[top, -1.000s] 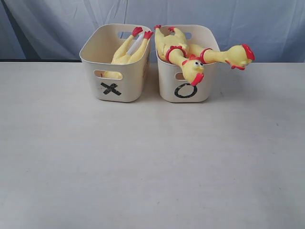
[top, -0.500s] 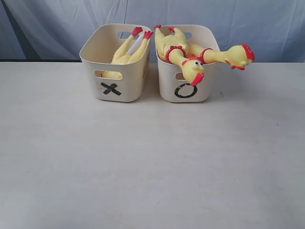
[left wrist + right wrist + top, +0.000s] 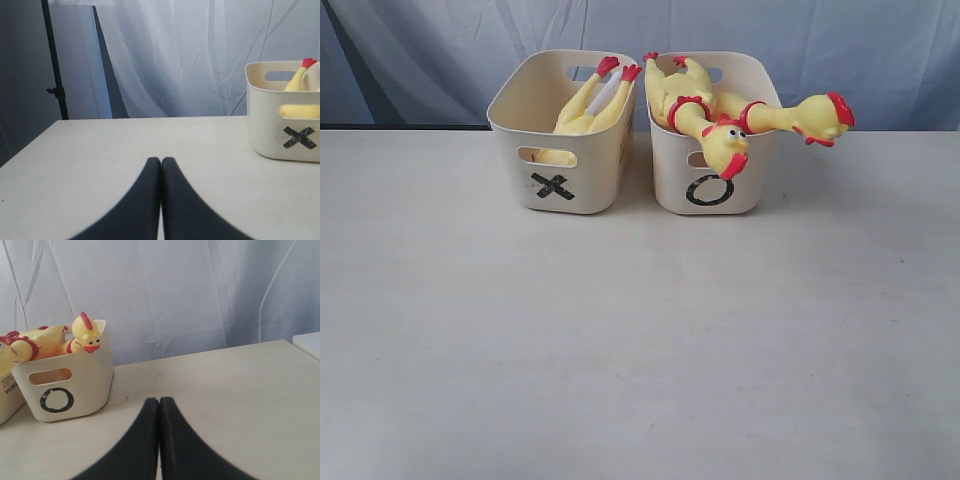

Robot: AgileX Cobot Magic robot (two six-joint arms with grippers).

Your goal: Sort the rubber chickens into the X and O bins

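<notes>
One yellow, red-footed chicken point(image 3: 582, 110) fills the X bin point(image 3: 595, 175); two red-combed chickens point(image 3: 722, 146) overhang the O bin point(image 3: 670, 175). Left end effector point(image 3: 161, 161) and right end effector point(image 3: 159, 401): closed, empty.

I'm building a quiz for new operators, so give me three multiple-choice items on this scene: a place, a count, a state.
1. In the exterior view, where is the X bin from the O bin? A. left B. right C. stacked on it
2. How many rubber chickens are in the O bin? A. one B. two C. three
3. How are the left pincer and right pincer? A. both open B. both shut, empty C. one holds a chicken
Answers: 1 A, the X mark is on the left one; 2 B, two heads hang over its rim; 3 B, each wrist view shows it closed tight, holding nothing.
</notes>
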